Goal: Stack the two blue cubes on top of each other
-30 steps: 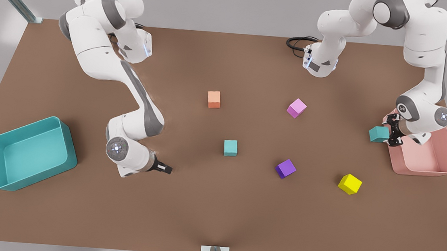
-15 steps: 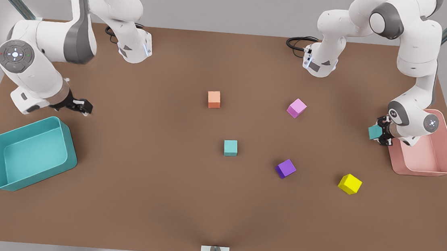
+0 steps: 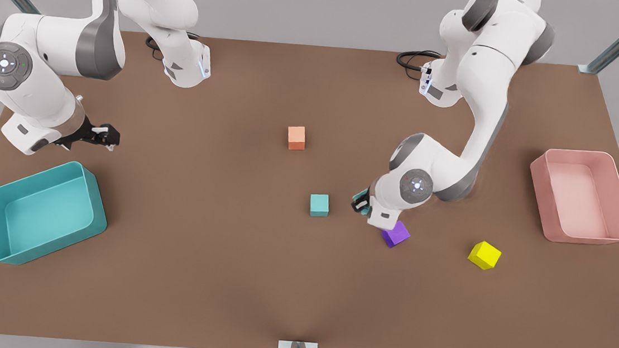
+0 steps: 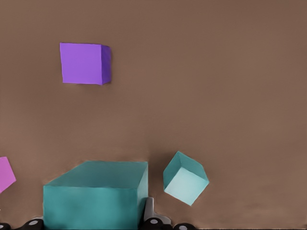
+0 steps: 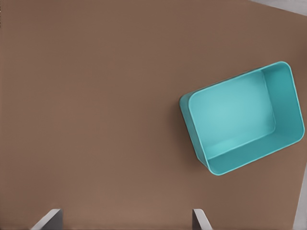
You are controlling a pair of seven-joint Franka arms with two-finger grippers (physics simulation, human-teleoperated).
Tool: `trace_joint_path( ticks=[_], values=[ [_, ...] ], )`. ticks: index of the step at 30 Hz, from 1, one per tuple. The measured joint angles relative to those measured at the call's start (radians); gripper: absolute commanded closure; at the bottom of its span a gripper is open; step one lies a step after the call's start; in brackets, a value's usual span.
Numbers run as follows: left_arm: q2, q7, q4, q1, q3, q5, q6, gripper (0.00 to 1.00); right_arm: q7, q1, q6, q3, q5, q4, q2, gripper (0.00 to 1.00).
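Table spreads brown under two bins: a teal bin at the front view's left, a pink bin at its right. Beside the teal bin the right gripper waits, fingers spread and empty. Near the middle the left gripper hangs, jaws clamped on one blue cube, close to the other blue cube lying on the table. Carrying looks to be the step in hand. Next comes centring the held cube above the resting one, squaring it, then lowering gently. A purple cube sits just beside the arm.
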Motion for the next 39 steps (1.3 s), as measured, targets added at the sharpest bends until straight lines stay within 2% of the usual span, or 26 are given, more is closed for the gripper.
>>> trace_joint_path(
  ticks=[6, 16, 28, 29, 30, 31, 39],
  values=[
    [0.086, -0.009, -0.027, -0.099, -0.023, 0.085, 0.094, 0.42, -0.044, 0.0, -0.003, 0.0, 0.0, 0.0, 0.0, 0.0],
    [0.146, -0.021, -0.023, -0.103, -0.019, 0.201, 0.295, 0.41, -0.09, 0.001, -0.004, 0.002, -0.017, 0.0, 0.001, 0.0],
    [0.206, -0.03, -0.02, -0.106, -0.02, 0.227, 0.379, 0.4, -0.121, 0.003, -0.004, 0.003, -0.026, 0.0, 0.002, 0.0],
    [0.208, -0.031, -0.021, -0.106, -0.021, 0.228, 0.381, 0.36, -0.123, 0.004, -0.004, 0.003, -0.026, 0.0, 0.002, 0.0],
    [0.209, -0.03, -0.021, -0.106, -0.021, 0.228, 0.385, 0.1, -0.124, 0.004, -0.004, 0.003, -0.026, 0.0, 0.002, 0.0],
    [0.209, -0.028, -0.022, -0.106, -0.021, 0.226, 0.388, 0.0, -0.126, 0.005, -0.004, 0.003, -0.029, 0.0, 0.002, 0.0],
    [0.203, -0.027, -0.019, -0.106, -0.022, 0.23, 0.389, 0.0, -0.136, 0.003, -0.005, 0.009, -0.069, -0.002, 0.004, 0.0]
  ],
)
